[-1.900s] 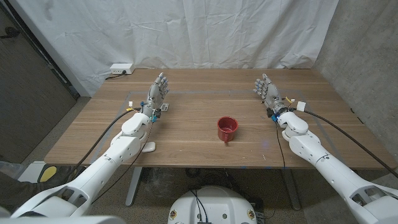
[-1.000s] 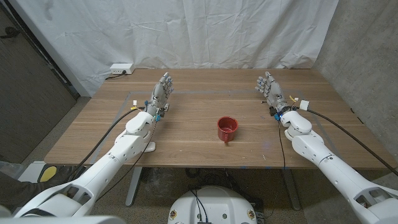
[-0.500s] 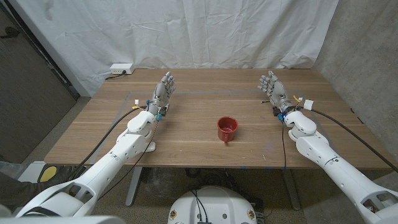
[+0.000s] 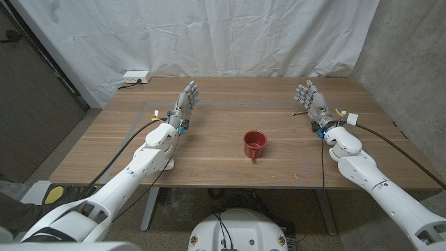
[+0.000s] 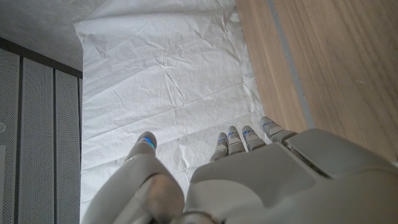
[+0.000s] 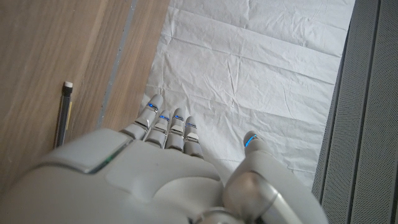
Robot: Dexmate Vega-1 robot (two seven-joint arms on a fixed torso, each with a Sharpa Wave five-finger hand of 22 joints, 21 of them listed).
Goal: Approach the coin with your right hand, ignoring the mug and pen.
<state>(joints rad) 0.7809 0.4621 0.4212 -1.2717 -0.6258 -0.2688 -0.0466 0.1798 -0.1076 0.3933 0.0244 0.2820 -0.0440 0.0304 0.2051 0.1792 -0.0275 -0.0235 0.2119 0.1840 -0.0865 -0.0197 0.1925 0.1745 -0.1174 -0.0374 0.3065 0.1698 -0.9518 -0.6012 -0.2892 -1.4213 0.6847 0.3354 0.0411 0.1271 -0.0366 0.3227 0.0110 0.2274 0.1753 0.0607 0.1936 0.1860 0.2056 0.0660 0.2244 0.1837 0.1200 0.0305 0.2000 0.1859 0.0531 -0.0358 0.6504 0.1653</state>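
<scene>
My right hand (image 4: 312, 99) is raised over the far right part of the wooden table (image 4: 223, 115), fingers straight and apart, holding nothing. In the right wrist view the same hand (image 6: 163, 163) has a dark pen (image 6: 63, 116) lying on the wood just beside it. A red mug (image 4: 254, 144) stands upright near the table's middle front, well to the left of my right hand. My left hand (image 4: 187, 100) is held up over the far left part of the table, fingers spread and empty; it also shows in the left wrist view (image 5: 261, 177). I can't make out whether a coin is in view.
A white power strip (image 4: 136, 76) lies at the back left corner. A small white object (image 4: 168, 164) sits by the front edge under my left forearm. White cloth (image 4: 209, 35) hangs behind the table. Faint tape lines (image 4: 230, 103) run across the wood.
My right arm has drifted to the right and a little farther back, away from the mug. My left hand has shifted slightly to the right. Both hands stay open; the mug has not moved.
</scene>
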